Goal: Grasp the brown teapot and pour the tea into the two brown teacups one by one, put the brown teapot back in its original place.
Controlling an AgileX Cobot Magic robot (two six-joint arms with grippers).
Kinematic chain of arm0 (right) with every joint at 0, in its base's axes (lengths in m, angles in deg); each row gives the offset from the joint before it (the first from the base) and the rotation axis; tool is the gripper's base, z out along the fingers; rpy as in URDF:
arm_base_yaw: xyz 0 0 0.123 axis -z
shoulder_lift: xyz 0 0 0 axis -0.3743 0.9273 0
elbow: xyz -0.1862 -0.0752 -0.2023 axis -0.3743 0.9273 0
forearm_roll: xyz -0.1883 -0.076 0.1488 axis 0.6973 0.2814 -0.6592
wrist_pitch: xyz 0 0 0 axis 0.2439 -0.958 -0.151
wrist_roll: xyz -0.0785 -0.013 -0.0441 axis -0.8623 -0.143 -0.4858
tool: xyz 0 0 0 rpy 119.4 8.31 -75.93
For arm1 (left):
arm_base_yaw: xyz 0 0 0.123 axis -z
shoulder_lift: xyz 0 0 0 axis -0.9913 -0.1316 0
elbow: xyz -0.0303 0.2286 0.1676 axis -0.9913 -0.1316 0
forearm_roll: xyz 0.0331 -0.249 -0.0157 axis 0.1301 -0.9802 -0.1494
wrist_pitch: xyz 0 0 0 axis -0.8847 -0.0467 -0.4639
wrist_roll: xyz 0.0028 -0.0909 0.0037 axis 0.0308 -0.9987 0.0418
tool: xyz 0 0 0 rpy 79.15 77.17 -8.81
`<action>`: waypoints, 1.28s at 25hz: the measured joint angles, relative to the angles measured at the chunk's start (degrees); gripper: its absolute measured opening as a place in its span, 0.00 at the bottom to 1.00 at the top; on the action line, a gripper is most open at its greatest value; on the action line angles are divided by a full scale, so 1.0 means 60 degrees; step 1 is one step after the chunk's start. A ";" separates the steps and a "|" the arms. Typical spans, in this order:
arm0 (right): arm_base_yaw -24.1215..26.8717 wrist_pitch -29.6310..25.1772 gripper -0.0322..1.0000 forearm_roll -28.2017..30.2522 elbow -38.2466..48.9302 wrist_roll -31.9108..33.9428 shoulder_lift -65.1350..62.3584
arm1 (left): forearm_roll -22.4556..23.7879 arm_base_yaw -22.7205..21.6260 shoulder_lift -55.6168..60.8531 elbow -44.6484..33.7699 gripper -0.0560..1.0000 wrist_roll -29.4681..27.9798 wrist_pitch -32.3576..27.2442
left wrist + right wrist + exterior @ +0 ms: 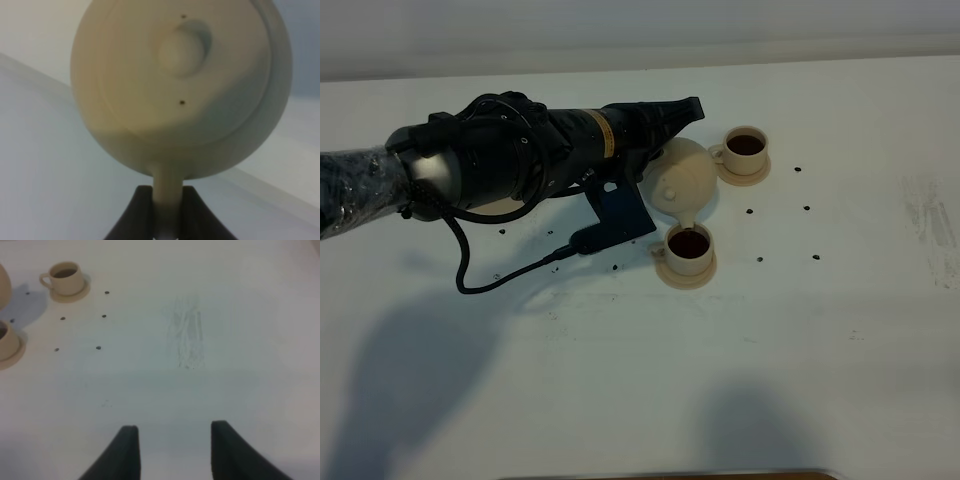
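Teapot (pixel 682 180) first: I see it held up off the table (pixel 640 350), tipped over with its spout pointing down at the near cup (pixel 688 248). My left gripper (pixel 167 212) is clamped tight on the pot's loop handle; in the left wrist view the two dark fingers (pixel 135 215) press either side of the pale handle, and the knobbed lid (pixel 181 50) with two tiny holes faces the camera.

The near cup stands on its small saucer (pixel 682 274) and holds dark tea close to the rim. The far cup (pixel 744 148), on its own saucer (pixel 748 174), also holds dark liquid; I can see that in the right wrist view as well (pixel 65 277). Whether tea is running from the spout at this instant I cannot tell. A sliver of a wider tan saucer (pixel 495 208) shows under the left arm, mostly hidden by it.

My right gripper (pixel 172 450) hangs over bare table well to the side of the cups, its fingers partly open with nothing between them.

The table is white, with small dark dots scattered around the cups and a faint scuffed patch (pixel 930 225) on the right side. Behind it runs a plain pale wall. A black cable (pixel 480 285) loops from the left arm back to the bracket on its gripper. There is a yellow band (pixel 605 133) on the arm, but I cannot read any writing on it.
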 joint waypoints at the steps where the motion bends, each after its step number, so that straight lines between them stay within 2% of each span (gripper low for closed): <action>1: 0.0000 0.0000 0.37 0.0000 0.0000 0.0000 0.0000 | 0.0020 0.0000 0.0000 0.0000 0.13 -0.0009 0.0000; 32: 0.0000 0.0000 0.37 0.0000 0.0000 0.0000 0.0000 | 0.0302 0.0000 0.0000 0.0000 0.13 -0.0010 0.0143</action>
